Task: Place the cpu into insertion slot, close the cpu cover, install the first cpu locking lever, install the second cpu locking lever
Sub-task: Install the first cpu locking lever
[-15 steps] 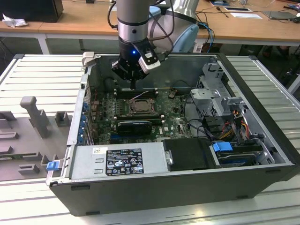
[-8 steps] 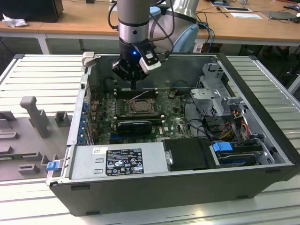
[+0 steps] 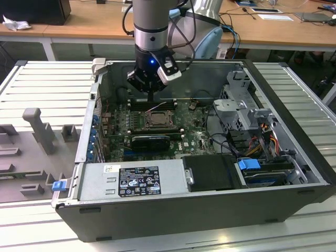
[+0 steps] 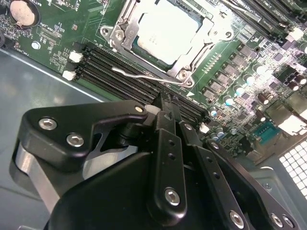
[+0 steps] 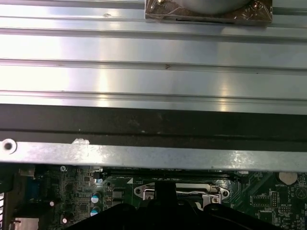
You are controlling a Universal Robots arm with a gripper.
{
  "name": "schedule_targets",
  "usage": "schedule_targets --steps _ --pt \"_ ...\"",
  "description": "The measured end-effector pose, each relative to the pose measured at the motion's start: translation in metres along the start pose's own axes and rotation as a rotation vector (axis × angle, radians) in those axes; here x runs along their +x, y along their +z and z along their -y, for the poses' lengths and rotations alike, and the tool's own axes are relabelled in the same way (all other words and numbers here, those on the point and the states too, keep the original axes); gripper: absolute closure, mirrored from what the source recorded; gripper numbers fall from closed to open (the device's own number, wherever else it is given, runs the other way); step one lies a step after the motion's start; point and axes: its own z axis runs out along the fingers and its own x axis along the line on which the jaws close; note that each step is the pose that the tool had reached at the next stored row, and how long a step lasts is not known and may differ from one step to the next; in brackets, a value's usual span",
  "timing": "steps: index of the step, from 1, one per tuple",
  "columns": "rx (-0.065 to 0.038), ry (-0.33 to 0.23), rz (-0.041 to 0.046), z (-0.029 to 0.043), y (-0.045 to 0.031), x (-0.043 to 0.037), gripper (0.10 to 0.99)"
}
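The cpu (image 4: 165, 26) lies flat in its socket on the green motherboard, its pale top showing through the window of the cpu cover (image 4: 125, 36), which is folded down over it. A thin wire locking lever (image 4: 148, 75) runs along the socket's edge beside the memory slots; I cannot tell whether it is latched. My gripper (image 4: 165, 103) hangs over the memory slots beside that lever, with its black fingers pressed together and nothing between them. In the exterior view the gripper (image 3: 151, 100) stands over the memory slots beyond the socket (image 3: 156, 119). In the first wrist view the socket (image 5: 201, 191) sits just inside the case wall.
Black memory slots (image 4: 110, 67) lie under the gripper, beside the socket. The open computer case holds a power supply (image 3: 131, 181), a drive cage (image 3: 241, 100) and loose cables (image 3: 262, 142). Its metal rim (image 5: 144, 155) borders a slatted table. Grey fixtures (image 3: 37, 131) stand at the exterior view's left.
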Motion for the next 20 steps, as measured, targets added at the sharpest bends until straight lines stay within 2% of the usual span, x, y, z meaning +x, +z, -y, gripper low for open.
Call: schedule_targets --steps 13,20 --pt "0.0 0.0 0.0 0.0001 0.0011 -0.001 0.98" --pt "0.0 -0.014 -0.0007 0.0001 0.0063 -0.0041 0.98"
